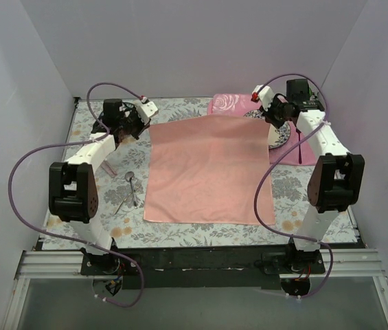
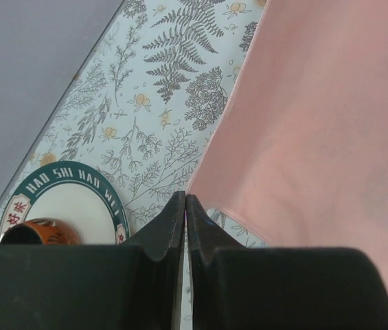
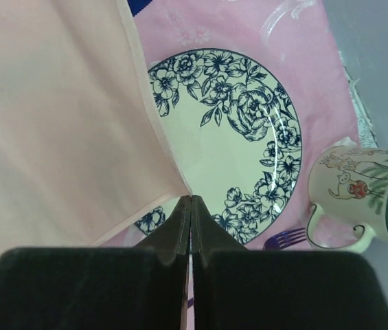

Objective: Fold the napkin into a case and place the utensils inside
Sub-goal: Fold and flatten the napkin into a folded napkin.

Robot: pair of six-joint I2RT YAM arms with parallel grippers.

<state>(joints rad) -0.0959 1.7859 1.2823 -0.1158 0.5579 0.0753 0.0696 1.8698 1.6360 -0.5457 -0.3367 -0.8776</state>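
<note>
Napkin [image 1: 207, 168] is spread mid-table, its far edge lifted; my left pincer [image 2: 185, 198] and right pincer [image 3: 191, 199] are both closed tight, each pinching one far corner. Utensils [image 1: 132, 185] lie just left of it.

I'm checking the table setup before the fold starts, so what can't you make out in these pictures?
Utensils: top view, too small to count or name.
Purple fork: right wrist view, handle hidden behind the right gripper.
Orange cup: left wrist view, lower part hidden behind the left gripper.
</note>
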